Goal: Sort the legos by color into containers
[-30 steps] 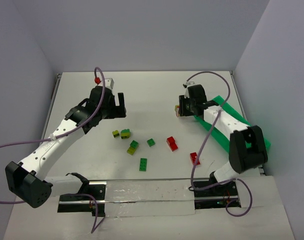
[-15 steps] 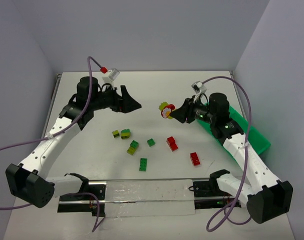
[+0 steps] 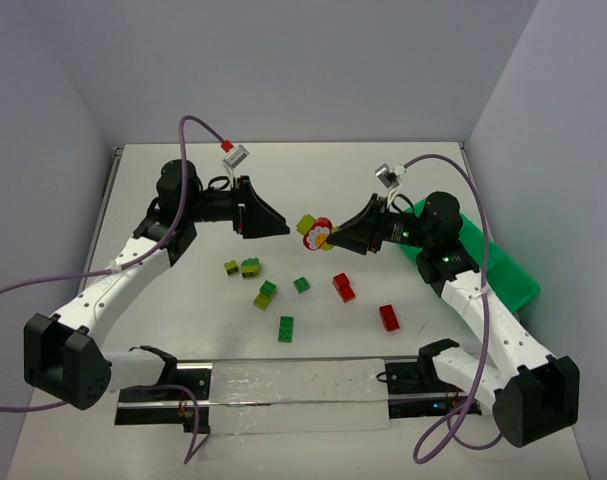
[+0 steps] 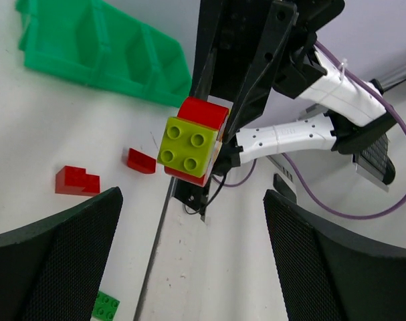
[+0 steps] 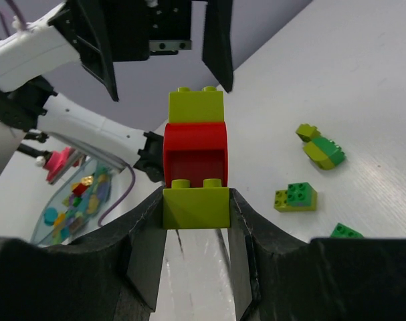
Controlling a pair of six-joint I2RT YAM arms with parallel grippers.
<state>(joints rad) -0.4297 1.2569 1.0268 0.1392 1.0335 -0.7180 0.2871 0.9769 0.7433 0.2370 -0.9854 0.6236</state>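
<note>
My right gripper [image 5: 196, 208] is shut on the lowest brick of a three-brick lego stack [image 3: 315, 231]: yellow-green, red, yellow-green [image 5: 195, 152]. It holds the stack in the air above the table's middle. My left gripper [image 3: 275, 221] hangs just left of the stack, open and facing it, a small gap away. In the left wrist view the stack [image 4: 192, 140] floats beyond the wide-apart fingers [image 4: 52, 261]. Loose legos lie on the table: red ones [image 3: 343, 287] [image 3: 389, 317], dark green ones [image 3: 301, 285] [image 3: 285, 328], and yellow-green and two-colour pieces [image 3: 250, 267] [image 3: 266, 294]. The green tray of containers [image 3: 505, 272] sits at the right edge.
A clear strip [image 3: 283, 385] runs along the near edge between the arm bases. Grey walls close in the table at the back and on both sides. Purple cables loop off both arms [image 3: 188, 135].
My right arm has swung the stack from beside the tray leftwards to the table's middle. My left gripper has turned to face it and moved closer, still open.
</note>
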